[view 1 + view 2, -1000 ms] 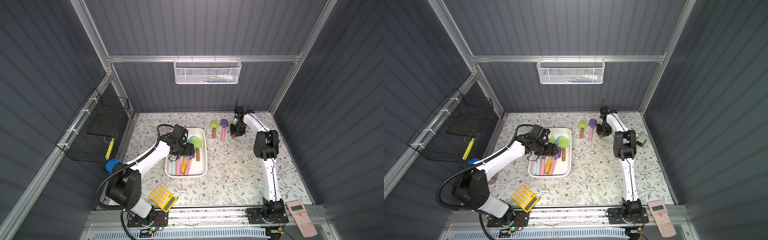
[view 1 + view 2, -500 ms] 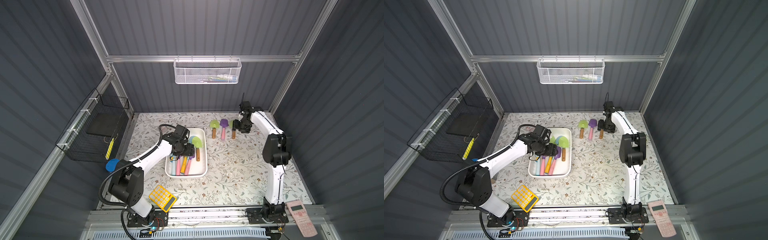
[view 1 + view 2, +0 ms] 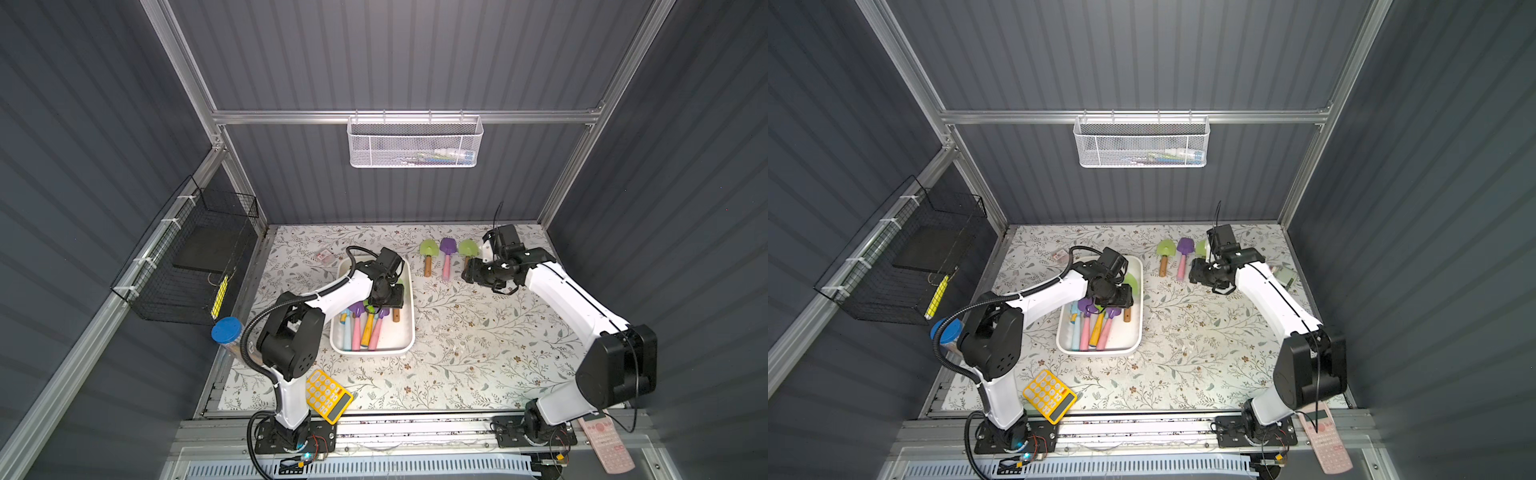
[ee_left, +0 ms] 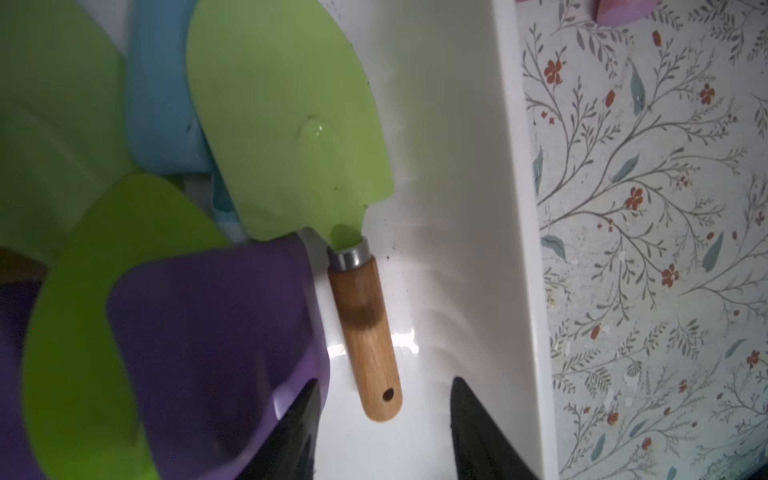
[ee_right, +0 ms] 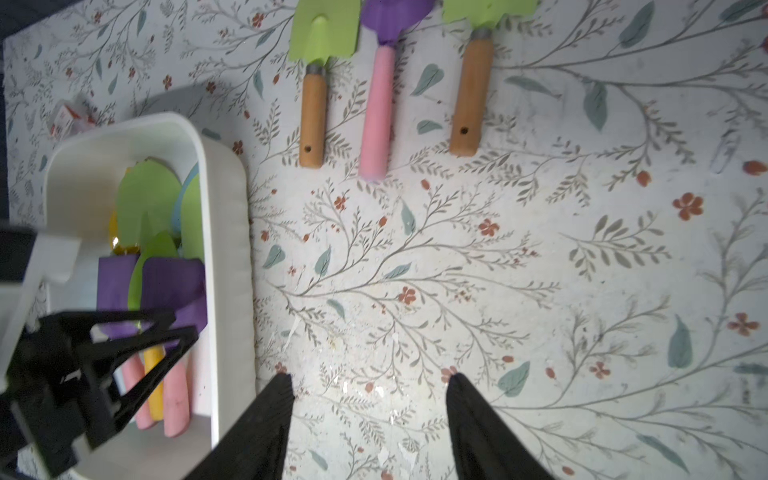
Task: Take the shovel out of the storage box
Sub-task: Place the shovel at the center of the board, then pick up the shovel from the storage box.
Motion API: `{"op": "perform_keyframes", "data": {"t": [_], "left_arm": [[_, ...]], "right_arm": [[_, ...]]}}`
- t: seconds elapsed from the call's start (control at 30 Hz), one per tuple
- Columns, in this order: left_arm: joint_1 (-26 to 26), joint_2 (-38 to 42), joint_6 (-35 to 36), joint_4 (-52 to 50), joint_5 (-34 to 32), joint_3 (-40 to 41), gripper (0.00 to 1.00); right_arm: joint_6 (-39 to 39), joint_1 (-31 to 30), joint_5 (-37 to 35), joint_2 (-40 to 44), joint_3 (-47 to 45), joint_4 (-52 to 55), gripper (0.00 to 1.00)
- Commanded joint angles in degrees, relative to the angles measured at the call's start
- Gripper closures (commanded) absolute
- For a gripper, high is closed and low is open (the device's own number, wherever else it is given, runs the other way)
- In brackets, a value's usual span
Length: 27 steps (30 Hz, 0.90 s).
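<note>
- My left gripper (image 4: pixel 382 384): jaws half-wide, straddling the tail end of the wooden-handled green shovel (image 4: pixel 361 316), not clamped yet.
- The shovel lies in the storage box (image 4: pixel 513 208), along the long wall nearest my right arm.
- The purple shovel (image 4: pixel 208 332) crowds one finger, possibly touching. Close slowly, lift straight up.
- Right gripper (image 5: pixel 368 376): wide, empty, over the desk.

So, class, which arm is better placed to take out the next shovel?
Left. The left gripper is open over the storage box, straddling a green shovel's handle; the right gripper hovers over the table.
</note>
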State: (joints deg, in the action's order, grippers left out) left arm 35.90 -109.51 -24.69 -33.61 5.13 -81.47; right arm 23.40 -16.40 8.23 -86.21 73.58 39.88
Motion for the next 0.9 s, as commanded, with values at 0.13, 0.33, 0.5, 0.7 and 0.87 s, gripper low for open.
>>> {"op": "perform_keyframes", "data": {"t": [0.13,0.33,0.5,0.7,0.87], "left_arm": [[-0.82,-6.17,-2.38,0.3,-0.47,-6.62,0.54],[-1.36,-8.76,-3.1,-1.45,-1.62,-8.7,0.59],[-1.4,-9.35,-3.26,-2.23,-3.32,-8.69,0.61],[-1.89,-12.54,-3.41,-2.07,-0.34,-10.58,0.63],[-1.71,-12.3,-4.92,-2.43,1.99,-10.2,0.61]], "right_arm": [[2.32,-0.81,0.55,9.19,-5.5,-1.75,0.39],[2.15,-0.82,0.67,12.41,-7.38,-1.03,0.39],[2.2,-0.82,1.73,12.26,-8.81,-1.61,0.39],[2.66,-1.0,2.4,11.68,-9.42,-2.54,0.4],[2.52,-1.0,2.26,11.61,-9.42,-2.63,0.39]]}}
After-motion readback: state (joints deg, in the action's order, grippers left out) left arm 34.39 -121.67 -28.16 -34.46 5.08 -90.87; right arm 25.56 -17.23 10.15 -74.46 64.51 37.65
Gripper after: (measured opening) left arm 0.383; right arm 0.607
